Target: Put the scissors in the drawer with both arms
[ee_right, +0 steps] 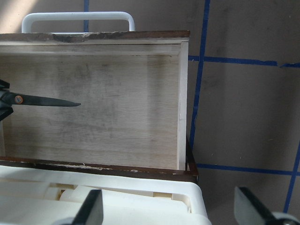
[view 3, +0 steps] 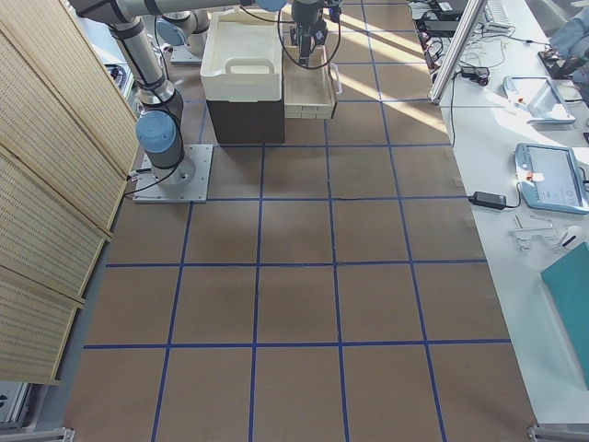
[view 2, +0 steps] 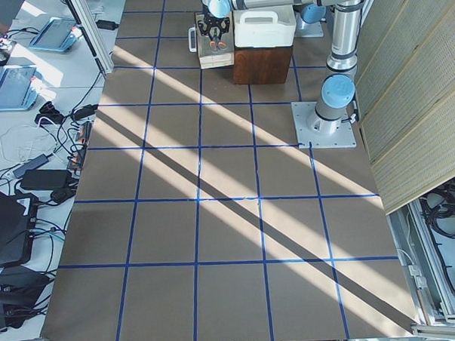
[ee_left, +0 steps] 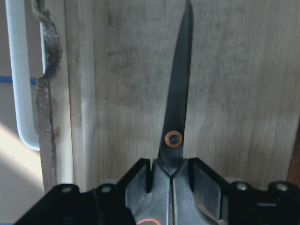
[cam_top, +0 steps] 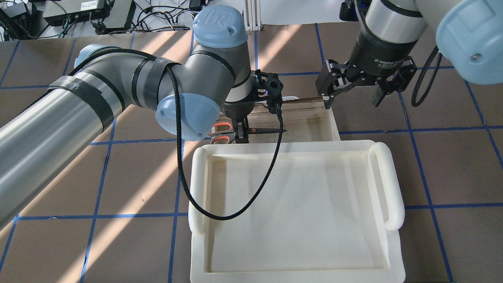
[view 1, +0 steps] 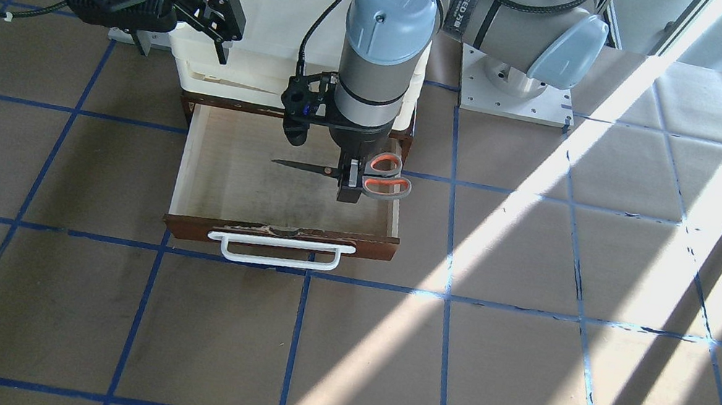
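The left arm (view 1: 379, 51) reaches down over the open drawer (view 1: 191, 159). The left jaws are clamped shut on the scissors (view 1: 308, 167), gripping the neck between the handle loops and the pivot screw (ee_left: 173, 139). In the left wrist view the screw sits just past the tips of the jaws. The closed blades run straight out from there over the pale wood floor. The scissors lie level, with the point aimed toward the robot's right. The orange-lined loops stick out on the other side of the jaws, above the drawer's side wall. The blades do not touch the drawer floor.

The drawer stands out from under a cream-white tray (cam_top: 294, 144), with its white bar handle (view 1: 279, 251) facing away from the robot.

The right arm (cam_top: 389, 23) hangs near the drawer's other side, at a corner of the tray. The right jaws are spread wide and hold nothing.

Brown desk (view 1: 522, 376) with blue grid lines and bands of sunlight lies all around.
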